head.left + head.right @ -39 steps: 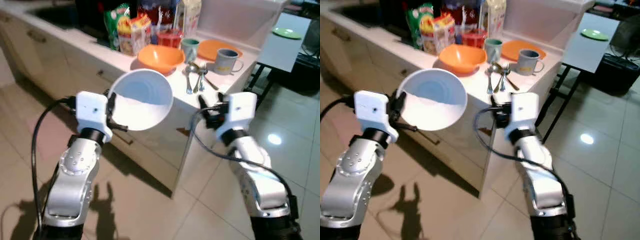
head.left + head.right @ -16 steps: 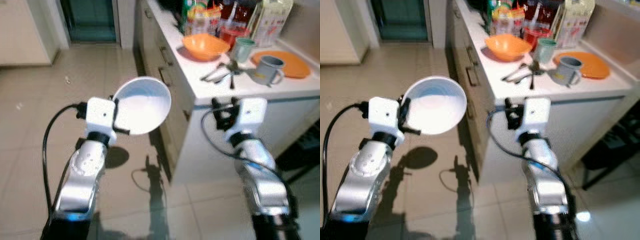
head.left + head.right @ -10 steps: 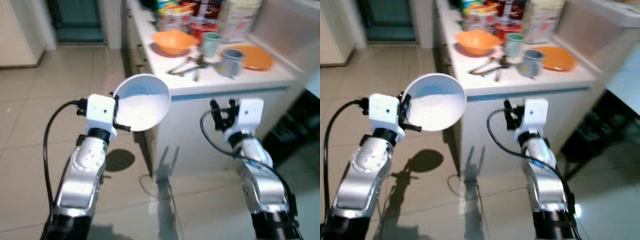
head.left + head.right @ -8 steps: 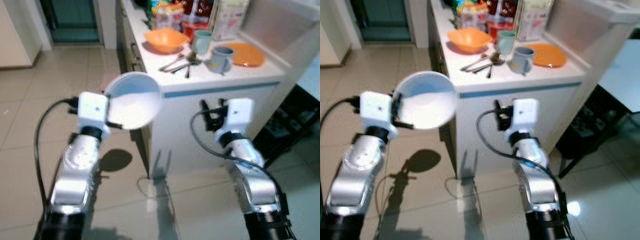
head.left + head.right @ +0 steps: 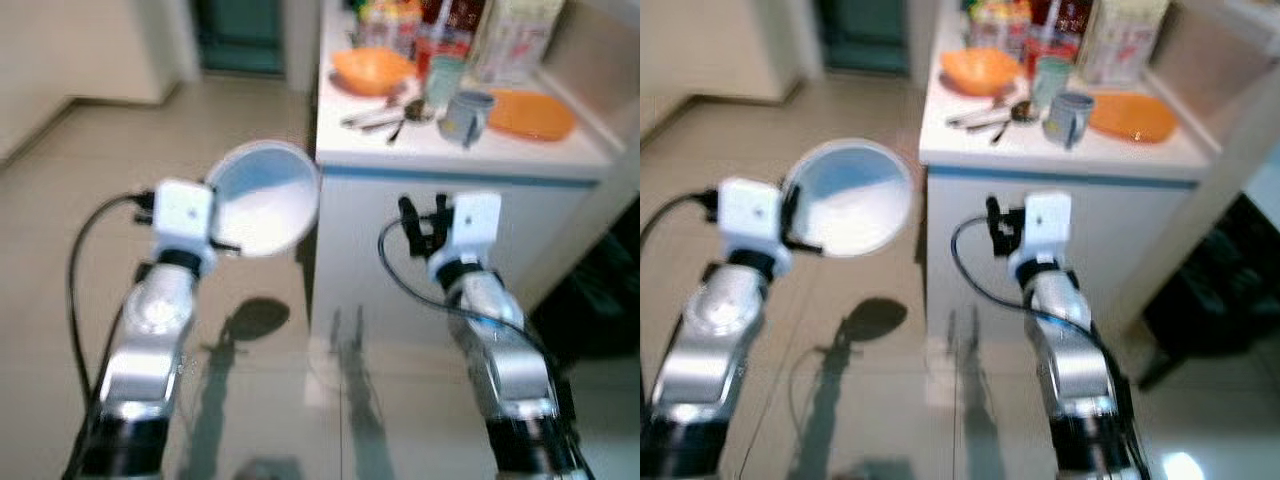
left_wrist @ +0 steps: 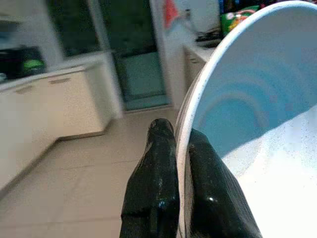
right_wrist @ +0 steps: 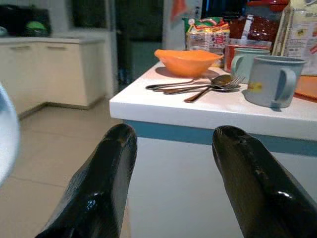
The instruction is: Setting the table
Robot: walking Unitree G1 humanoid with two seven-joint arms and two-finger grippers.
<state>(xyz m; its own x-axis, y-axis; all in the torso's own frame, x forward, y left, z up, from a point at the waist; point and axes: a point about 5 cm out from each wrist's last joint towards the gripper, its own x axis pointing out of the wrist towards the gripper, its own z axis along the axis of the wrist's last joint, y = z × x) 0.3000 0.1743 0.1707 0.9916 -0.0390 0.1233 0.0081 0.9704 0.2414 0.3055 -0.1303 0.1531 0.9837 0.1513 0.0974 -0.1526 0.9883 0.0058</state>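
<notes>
- The left gripper (image 6: 178, 198) holds a white bowl (image 5: 262, 197) by its rim at 9 o'clock, fingers (image 6: 153, 188) clamped on it, above the tiled floor (image 5: 60, 230).
- The right gripper (image 7: 173, 193) hangs empty at 3 o'clock, its fingers (image 7: 99, 188) spread apart, before the white surface (image 5: 470, 150).
- At 12 o'clock on that surface stand an orange bowl (image 5: 372, 68), spoons and a fork (image 7: 198, 89), a grey mug (image 5: 468, 115), a green cup (image 5: 443, 78) and an orange plate (image 5: 530, 113).
</notes>
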